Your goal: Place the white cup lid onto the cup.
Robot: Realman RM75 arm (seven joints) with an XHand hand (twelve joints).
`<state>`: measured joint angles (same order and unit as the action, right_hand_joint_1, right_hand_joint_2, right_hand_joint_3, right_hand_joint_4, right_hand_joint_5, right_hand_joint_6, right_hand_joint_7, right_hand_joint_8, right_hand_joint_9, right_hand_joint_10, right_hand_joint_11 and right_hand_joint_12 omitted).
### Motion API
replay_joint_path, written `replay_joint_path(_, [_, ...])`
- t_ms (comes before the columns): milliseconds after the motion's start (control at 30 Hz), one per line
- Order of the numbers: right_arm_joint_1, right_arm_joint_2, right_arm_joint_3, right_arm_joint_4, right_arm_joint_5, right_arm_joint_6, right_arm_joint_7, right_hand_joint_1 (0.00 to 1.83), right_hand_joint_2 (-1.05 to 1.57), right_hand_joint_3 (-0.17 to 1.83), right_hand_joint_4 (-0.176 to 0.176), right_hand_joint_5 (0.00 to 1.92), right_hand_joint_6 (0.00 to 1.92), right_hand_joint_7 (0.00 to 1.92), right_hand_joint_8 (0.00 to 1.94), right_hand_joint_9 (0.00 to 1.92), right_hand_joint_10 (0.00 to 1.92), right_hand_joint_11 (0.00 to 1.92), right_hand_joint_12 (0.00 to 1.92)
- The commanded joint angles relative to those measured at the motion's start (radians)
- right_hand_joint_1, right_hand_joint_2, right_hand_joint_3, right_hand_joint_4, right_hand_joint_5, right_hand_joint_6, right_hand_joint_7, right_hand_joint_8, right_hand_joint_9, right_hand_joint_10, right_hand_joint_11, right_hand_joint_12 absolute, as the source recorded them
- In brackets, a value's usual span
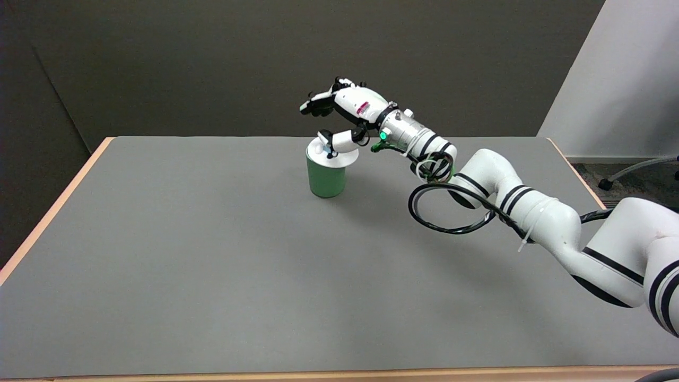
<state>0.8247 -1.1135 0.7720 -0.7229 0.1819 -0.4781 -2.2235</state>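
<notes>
Grey cloth covers the table (212, 254), and a thin strip of light wood shows along its edges. The near part of the table is plain grey.

From the lower right, the white right arm (536, 217) with black rings reaches across the table. A black cable (440, 212) loops under the arm near the wrist. A small green light (382, 135) glows on the wrist.

Farther back stands the green cup (325, 179), upright on the table. The white lid (331, 157) sits on top of the cup. It looks a little off to the right side, so whether it is pushed down all the way cannot be told.

The right hand (342, 114) is just above the cup. Its fingers (316, 104) are spread apart and point to the left, up in the air above the lid. The thumb (339, 140) reaches down low and sits right at the lid's top; whether it touches the lid cannot be told. The hand does not grip anything.

Behind the table is a dark wall (265, 63), and a pale wall (626, 79) stands at the far right.
</notes>
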Motion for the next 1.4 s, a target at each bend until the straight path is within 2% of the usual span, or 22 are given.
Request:
replay_joint_path(33, [-0.009, 0.044, 0.079, -0.103, 0.002, -0.008, 0.002, 0.77, 0.86, 0.75, 0.055, 0.57, 0.18, 0.68, 0.20, 0.65, 0.34, 0.00, 1.14])
replay_joint_path(200, [-0.024, 0.094, 0.127, -0.141, 0.003, 0.005, 0.002, 0.78, 0.81, 0.84, 0.063, 0.59, 0.19, 0.69, 0.20, 0.69, 0.21, 0.02, 1.15])
replay_joint_path(467, [-0.147, 0.199, 0.323, -0.230, 0.027, 0.072, 0.002, 0.72, 0.75, 0.94, 0.062, 0.59, 0.19, 0.62, 0.19, 0.64, 0.19, 0.19, 0.94])
replay_joint_path(633, [-0.243, 0.281, 0.424, -0.234, 0.175, 0.060, 0.002, 0.71, 0.74, 0.95, 0.060, 0.58, 0.19, 0.62, 0.18, 0.64, 0.19, 0.22, 0.92])
replay_joint_path(800, [-0.335, 0.343, 0.470, -0.233, 0.242, 0.053, -0.002, 0.68, 0.73, 0.97, 0.063, 0.57, 0.20, 0.61, 0.18, 0.64, 0.20, 0.24, 0.88])
replay_joint_path(833, [-0.350, 0.349, 0.480, -0.232, 0.244, 0.053, -0.002, 0.67, 0.70, 1.03, 0.064, 0.57, 0.20, 0.62, 0.17, 0.63, 0.21, 0.24, 0.85])
replay_joint_path(1100, [-0.526, 0.364, 0.621, -0.219, 0.281, -0.046, -0.002, 0.66, 0.69, 1.04, 0.058, 0.56, 0.20, 0.61, 0.17, 0.62, 0.21, 0.25, 0.83])
replay_joint_path(1400, [-0.568, 0.366, 0.632, -0.170, 0.311, -0.083, -0.005, 0.66, 0.69, 1.03, 0.060, 0.56, 0.20, 0.61, 0.17, 0.62, 0.21, 0.25, 0.82])
